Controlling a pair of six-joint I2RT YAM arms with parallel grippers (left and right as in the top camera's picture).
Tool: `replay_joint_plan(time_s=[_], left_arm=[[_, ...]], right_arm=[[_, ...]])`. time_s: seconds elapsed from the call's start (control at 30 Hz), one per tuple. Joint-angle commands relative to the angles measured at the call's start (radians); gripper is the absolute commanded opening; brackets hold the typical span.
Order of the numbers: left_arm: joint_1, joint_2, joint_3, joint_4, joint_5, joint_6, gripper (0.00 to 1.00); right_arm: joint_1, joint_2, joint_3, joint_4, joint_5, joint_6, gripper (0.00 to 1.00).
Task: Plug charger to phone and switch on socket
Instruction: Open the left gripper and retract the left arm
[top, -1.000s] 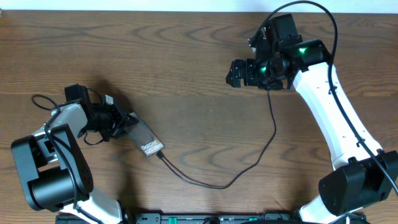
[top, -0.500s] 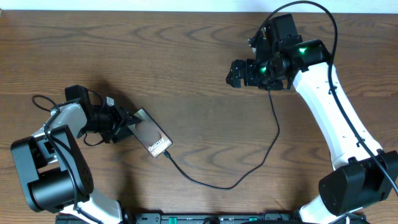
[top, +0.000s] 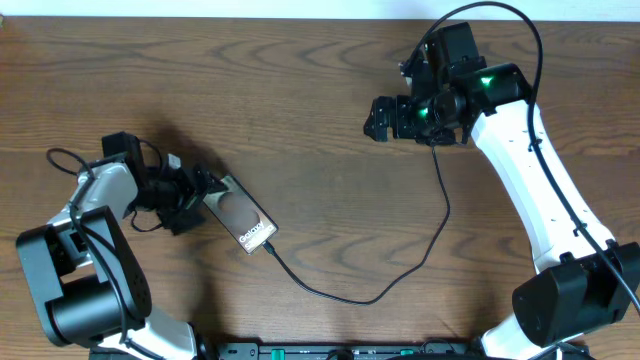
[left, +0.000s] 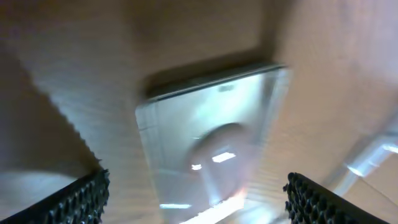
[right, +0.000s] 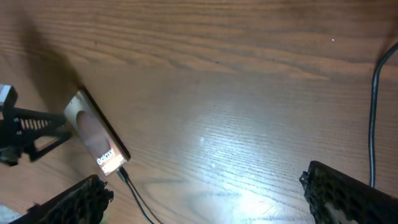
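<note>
The left gripper (top: 198, 200) gaped empty beside a dark, glossy rectangular phone (top: 243, 217) left of the counter's middle, a thin black charger cable (top: 400, 275) touching its lettered end; the right gripper (top: 374, 118) hung open, empty.

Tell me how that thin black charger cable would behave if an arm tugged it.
Likely floppy: the charger lies in a loose curve across the table. Probably light, so it would snake rather than hold shape. Its end meets the phone, so a hard tug might drag that too.

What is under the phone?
The phone rests on the brown wooden table, and only wood shows around it. The spot right beneath it is covered and cannot be seen.
</note>
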Motion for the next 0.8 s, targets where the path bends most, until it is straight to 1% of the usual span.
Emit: replay_joint_plan(time_s=[0.0, 0.13, 0.2, 0.27, 0.4, 0.47, 0.57, 0.63, 0.77], left_arm=[[0.003, -0.08, 0.066, -0.052, -0.194, 0.048, 0.91], [0.003, -0.239, 0.153, -0.094, -0.188, 0.05, 0.91], [0.003, -0.319, 0.182, -0.096, -0.149, 0.053, 0.91], [0.003, -0.403, 0.208, -0.095, -0.077, 0.08, 0.91], [0.003, -0.52, 0.222, -0.095, -0.013, 0.085, 0.91], [0.003, -0.556, 0.222, -0.097, 0.016, 0.085, 0.91], [0.003, -0.58, 0.222, -0.095, 0.103, 0.097, 0.91], [0.003, -0.581, 0.222, -0.092, 0.153, 0.126, 0.91], [0.002, -0.574, 0.222, -0.087, 0.168, 0.145, 0.92]], right_arm=[[-0.015, -0.016, 0.021, -0.012, 0.03, -0.013, 0.99], [-0.029, -0.016, 0.021, -0.015, 0.035, -0.013, 0.99], [-0.042, -0.017, 0.021, -0.015, 0.035, -0.019, 0.99], [-0.062, -0.022, 0.024, -0.016, 0.039, -0.051, 0.99], [-0.135, -0.048, 0.053, -0.02, 0.107, -0.058, 0.99], [-0.183, -0.064, 0.08, -0.02, 0.15, -0.058, 0.99], [-0.268, -0.081, 0.135, -0.019, 0.205, -0.063, 0.99], [-0.332, -0.083, 0.175, -0.019, 0.208, -0.102, 0.99], [-0.494, -0.082, 0.225, -0.016, 0.185, -0.137, 0.99]])
